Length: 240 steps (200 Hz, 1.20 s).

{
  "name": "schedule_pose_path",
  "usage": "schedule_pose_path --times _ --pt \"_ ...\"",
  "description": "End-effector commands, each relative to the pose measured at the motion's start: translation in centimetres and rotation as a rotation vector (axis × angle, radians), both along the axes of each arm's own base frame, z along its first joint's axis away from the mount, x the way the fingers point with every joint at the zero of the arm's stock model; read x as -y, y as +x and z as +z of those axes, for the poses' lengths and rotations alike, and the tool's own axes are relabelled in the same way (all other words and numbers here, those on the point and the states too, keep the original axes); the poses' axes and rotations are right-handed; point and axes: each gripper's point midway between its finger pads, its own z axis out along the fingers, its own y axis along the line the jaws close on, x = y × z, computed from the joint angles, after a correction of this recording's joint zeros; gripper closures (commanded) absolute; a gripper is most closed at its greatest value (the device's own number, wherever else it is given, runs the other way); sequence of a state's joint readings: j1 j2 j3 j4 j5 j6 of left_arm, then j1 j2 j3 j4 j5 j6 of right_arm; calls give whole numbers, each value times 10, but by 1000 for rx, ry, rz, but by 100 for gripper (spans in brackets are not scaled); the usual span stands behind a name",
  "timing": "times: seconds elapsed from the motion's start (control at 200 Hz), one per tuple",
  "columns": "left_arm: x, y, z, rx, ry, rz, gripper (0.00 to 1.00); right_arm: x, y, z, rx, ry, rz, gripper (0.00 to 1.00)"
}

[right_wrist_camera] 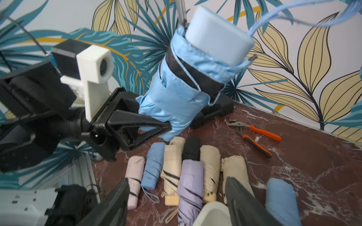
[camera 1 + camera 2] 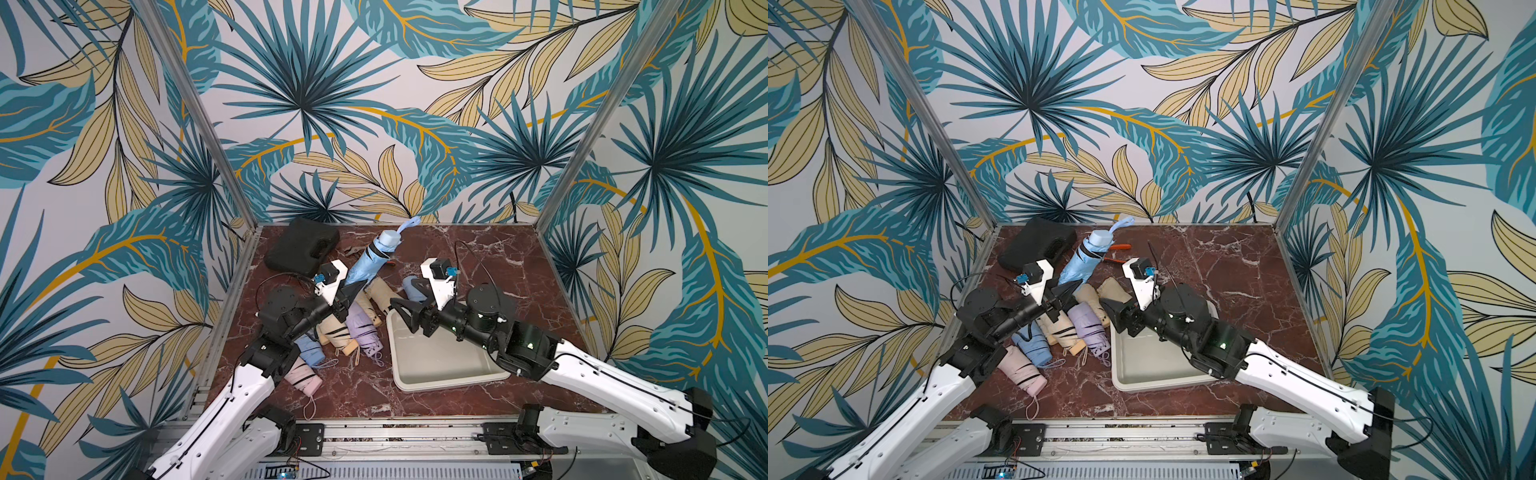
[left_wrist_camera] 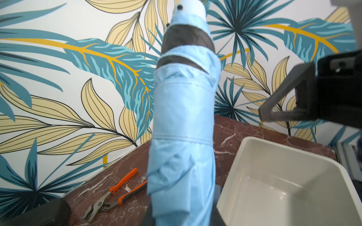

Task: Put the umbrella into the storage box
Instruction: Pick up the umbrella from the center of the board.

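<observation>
One umbrella point(image 2: 368, 262) is gripped in the left pincer point(image 2: 355, 291); the right pincer point(image 2: 401, 311) is held wide above one box point(image 2: 436, 357).

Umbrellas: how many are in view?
9, possibly more hidden in the pile. A light-blue one is held in the left gripper. On the table lie pink, blue, striped beige, black, lavender, beige, second beige and another blue.
</observation>
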<state>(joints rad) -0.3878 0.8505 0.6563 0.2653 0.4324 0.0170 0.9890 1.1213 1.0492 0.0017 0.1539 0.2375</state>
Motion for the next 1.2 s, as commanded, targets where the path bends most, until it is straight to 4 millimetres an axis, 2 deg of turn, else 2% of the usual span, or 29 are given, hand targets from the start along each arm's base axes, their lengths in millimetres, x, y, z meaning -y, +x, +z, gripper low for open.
schedule_pose_path --times 0.0,0.16,0.275,0.571,0.766,0.931,1.087,1.197 --pt "-4 0 44 97 -161 15 100 -13 18 51 22 267 -60 20" --pt "2 -3 41 95 -156 -17 100 -33 41 65 -26 347 -112 15" --pt "3 -6 41 116 -145 -14 100 -43 48 69 -41 400 -110 12" --pt "4 -7 41 126 -148 -6 100 -54 70 64 -81 433 -187 9" --pt "3 -7 41 129 -149 2 100 -60 82 56 -109 422 -233 12" --pt "2 -6 41 125 -153 11 99 -65 88 49 -124 422 -249 21" --pt "2 -7 42 127 -155 11 88 -70 92 44 -134 421 -258 39" --pt "2 -12 42 134 -150 -3 61 -71 93 46 -130 417 -262 53"
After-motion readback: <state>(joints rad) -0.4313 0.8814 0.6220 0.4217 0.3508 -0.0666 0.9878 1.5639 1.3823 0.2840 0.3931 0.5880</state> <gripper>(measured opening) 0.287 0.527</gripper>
